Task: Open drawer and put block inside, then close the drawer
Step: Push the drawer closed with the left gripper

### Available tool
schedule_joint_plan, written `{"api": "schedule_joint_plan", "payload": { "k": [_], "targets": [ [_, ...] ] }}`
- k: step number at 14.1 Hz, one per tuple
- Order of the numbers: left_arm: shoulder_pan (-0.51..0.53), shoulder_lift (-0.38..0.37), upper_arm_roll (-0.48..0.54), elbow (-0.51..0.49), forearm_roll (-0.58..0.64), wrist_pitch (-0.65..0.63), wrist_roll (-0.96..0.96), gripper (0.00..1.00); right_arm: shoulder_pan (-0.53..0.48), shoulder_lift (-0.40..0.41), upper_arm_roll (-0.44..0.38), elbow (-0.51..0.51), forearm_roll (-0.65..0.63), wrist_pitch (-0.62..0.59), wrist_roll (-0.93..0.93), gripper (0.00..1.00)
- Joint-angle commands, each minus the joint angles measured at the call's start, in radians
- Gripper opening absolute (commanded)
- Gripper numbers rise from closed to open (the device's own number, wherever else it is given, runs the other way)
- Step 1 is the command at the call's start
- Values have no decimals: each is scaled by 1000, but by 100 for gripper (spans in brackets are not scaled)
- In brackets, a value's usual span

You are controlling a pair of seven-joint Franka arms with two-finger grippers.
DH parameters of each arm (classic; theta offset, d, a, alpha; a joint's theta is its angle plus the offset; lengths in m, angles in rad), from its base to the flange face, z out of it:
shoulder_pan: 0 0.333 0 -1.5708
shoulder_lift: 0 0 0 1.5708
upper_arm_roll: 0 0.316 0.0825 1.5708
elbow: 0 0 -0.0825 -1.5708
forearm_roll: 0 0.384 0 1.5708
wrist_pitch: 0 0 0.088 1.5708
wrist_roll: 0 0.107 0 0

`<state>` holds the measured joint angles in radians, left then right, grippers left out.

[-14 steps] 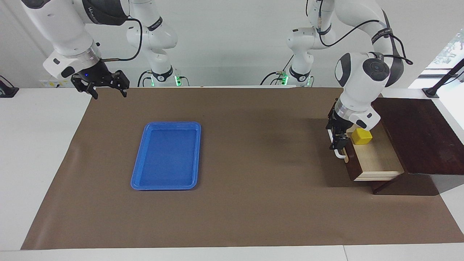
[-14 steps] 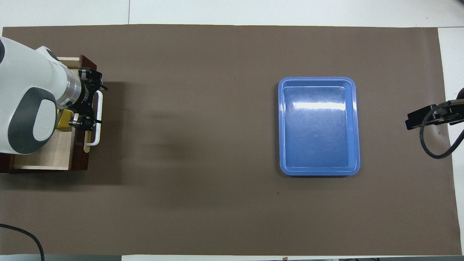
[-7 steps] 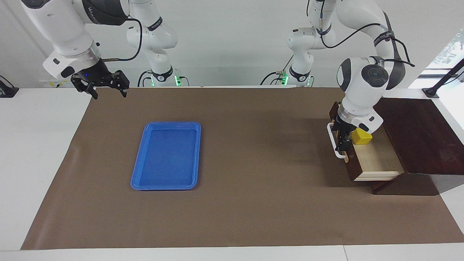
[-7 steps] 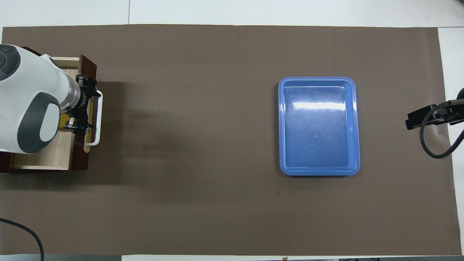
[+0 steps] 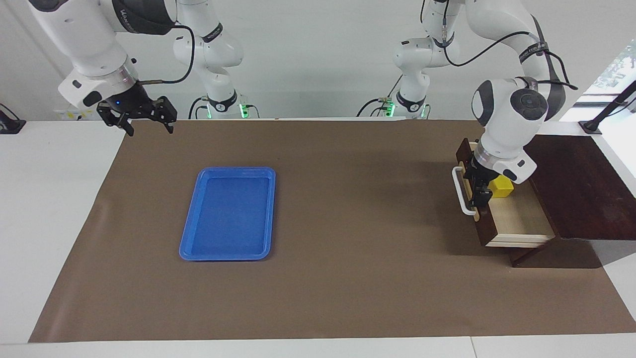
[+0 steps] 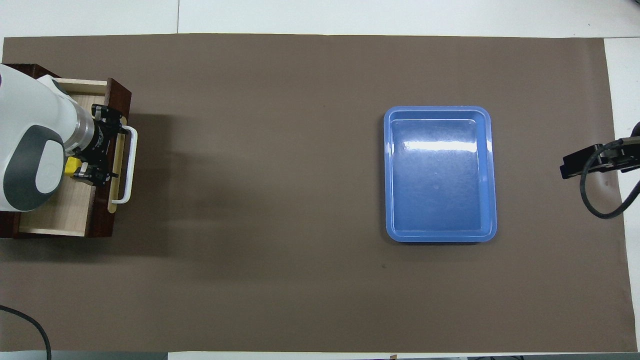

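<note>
The left arm's wrist hides most of the block [image 5: 500, 188], a yellow cube lying inside the open drawer [image 5: 516, 219] toward the end nearer the robots; only a sliver of it shows from overhead. The dark wooden box [image 5: 581, 184] that houses the drawer sits at the left arm's end of the table and is cut off by the overhead view's edge. The left gripper [image 5: 480, 191] hangs over the drawer front just inside the white handle [image 5: 462, 191], its fingers spread with nothing between them; whether they touch the wood is hard to make out. The right gripper [image 5: 144, 119] waits in the air over the middle of the table's edge at the right arm's end, fingers apart and empty; overhead shows only part of it.

Compared with a second ago, the drawer has slid partway into the box, with the left gripper travelling along. The blue tray [image 5: 228, 214] has not moved.

A brown mat [image 5: 348, 278] covers the white table [image 5: 44, 199]; a plain white wall stands at the back.
</note>
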<state>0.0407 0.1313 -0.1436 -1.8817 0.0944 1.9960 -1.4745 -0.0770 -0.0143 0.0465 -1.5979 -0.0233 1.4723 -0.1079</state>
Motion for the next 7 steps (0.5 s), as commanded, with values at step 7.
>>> {"api": "schedule_joint_plan", "payload": {
  "k": [7],
  "targets": [
    [220,-9,10,0,123,35,229,100,-3,-10,3,-5,-4,14,20,100]
  ]
}}
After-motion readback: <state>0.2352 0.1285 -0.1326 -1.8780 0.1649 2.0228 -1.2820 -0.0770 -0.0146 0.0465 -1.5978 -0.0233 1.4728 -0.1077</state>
